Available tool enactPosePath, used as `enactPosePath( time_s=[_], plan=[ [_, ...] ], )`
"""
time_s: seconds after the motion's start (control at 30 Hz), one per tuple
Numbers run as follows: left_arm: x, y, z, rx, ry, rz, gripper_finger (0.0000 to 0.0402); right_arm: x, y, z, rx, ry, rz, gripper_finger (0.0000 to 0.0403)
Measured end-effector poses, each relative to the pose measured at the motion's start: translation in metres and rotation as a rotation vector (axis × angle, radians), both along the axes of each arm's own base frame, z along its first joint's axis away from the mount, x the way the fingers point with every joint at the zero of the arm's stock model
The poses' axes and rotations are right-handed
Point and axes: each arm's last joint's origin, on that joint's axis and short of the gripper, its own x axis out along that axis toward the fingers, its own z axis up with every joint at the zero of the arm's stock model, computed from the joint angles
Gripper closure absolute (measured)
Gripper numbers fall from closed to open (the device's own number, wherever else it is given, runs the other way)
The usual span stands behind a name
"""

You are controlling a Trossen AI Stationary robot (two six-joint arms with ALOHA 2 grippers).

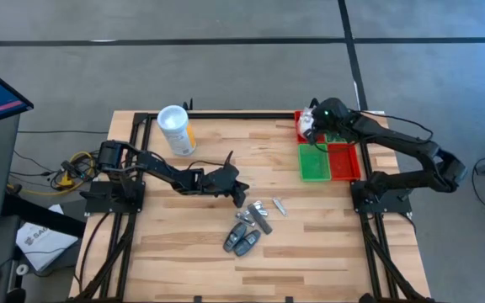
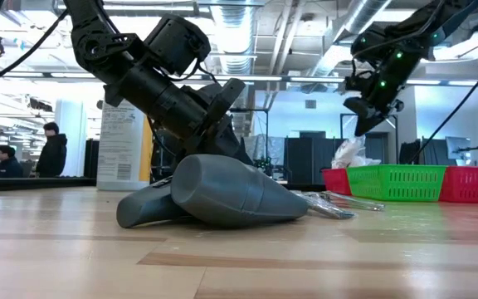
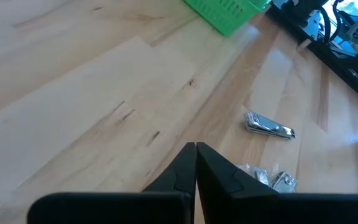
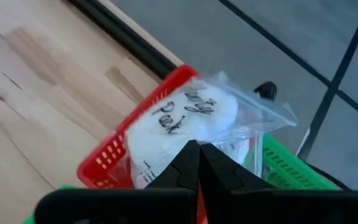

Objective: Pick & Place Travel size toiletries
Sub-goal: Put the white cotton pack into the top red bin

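- High view: the left gripper point(image 1: 241, 194) sits mid-table, its tip just beyond the toiletries point(image 1: 249, 227); the right gripper point(image 1: 313, 120) hangs over the red bin point(image 1: 300, 124) at the far edge.
- Low view: a grey tube point(image 2: 222, 193) blocks most of the pile.
- Left wrist view: fingers pressed together, empty; a nail clipper point(image 3: 269, 125) lies on bare wood.
- Right wrist view: fingers closed, empty; a clear bag point(image 4: 194, 127), probably cotton pads, fills the red bin.
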Motion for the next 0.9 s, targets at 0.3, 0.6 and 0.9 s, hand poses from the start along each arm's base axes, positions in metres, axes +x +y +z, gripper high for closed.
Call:
enactPosePath(
  time_s=[0.3,0.6,0.9],
  plan=[
    [0.0,0.0,0.0,0.016,0.004,-0.009,0.0398,-0.009,0.009,-0.035,0.059,0.033,-0.018,0.0403],
    [0.0,0.0,0.0,0.025,0.007,-0.015,0.0398,-0.01,0.009,-0.044,0.027,-0.018,-0.038,0.0403],
    [0.0,0.0,0.0,0.025,0.007,-0.015,0.0398,-0.016,0.014,-0.059,0.056,-0.016,-0.06,0.0403]
  ],
)
